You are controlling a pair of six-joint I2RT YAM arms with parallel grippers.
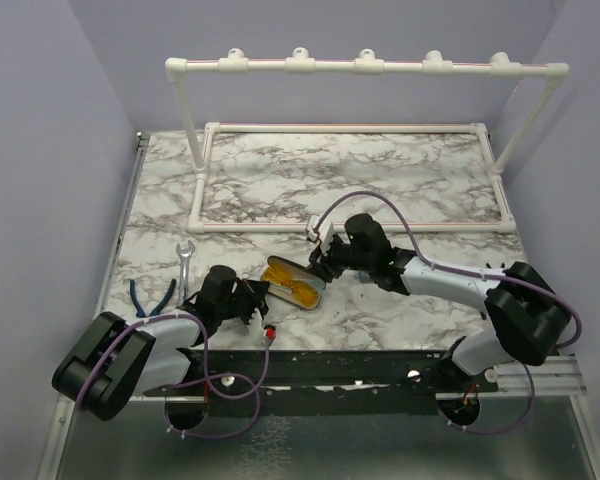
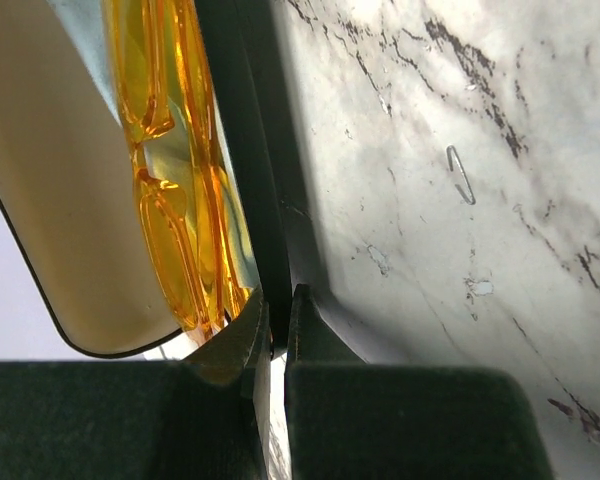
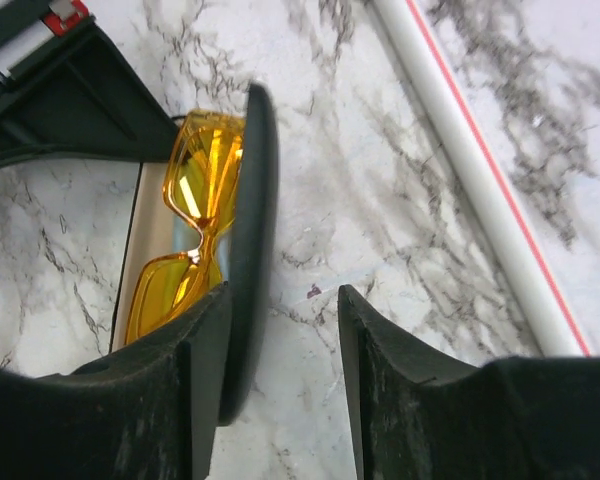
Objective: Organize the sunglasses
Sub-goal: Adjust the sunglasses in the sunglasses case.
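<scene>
The yellow-orange sunglasses point(image 1: 298, 287) lie folded inside an open black oval case point(image 1: 279, 267) with a cream lining, in the middle of the marble table. My left gripper point(image 1: 252, 300) is at the case's left end, and the left wrist view shows it point(image 2: 280, 300) shut on the case's thin black wall point(image 2: 255, 180), with the sunglasses point(image 2: 175, 190) just past it. My right gripper point(image 1: 325, 265) is at the case's right end. In the right wrist view its jaws point(image 3: 280, 300) stand open above the case, the left finger over the shell and the right finger apart over bare marble. The sunglasses point(image 3: 195, 230) show inside.
A silver wrench point(image 1: 185, 262) and blue-handled pliers point(image 1: 152, 297) lie at the left. A small red object point(image 1: 271, 331) sits by the near edge. A white pipe frame point(image 1: 350, 128) with a raised rail point(image 1: 365, 66) takes up the back, and one pipe point(image 3: 480, 190) runs near my right gripper.
</scene>
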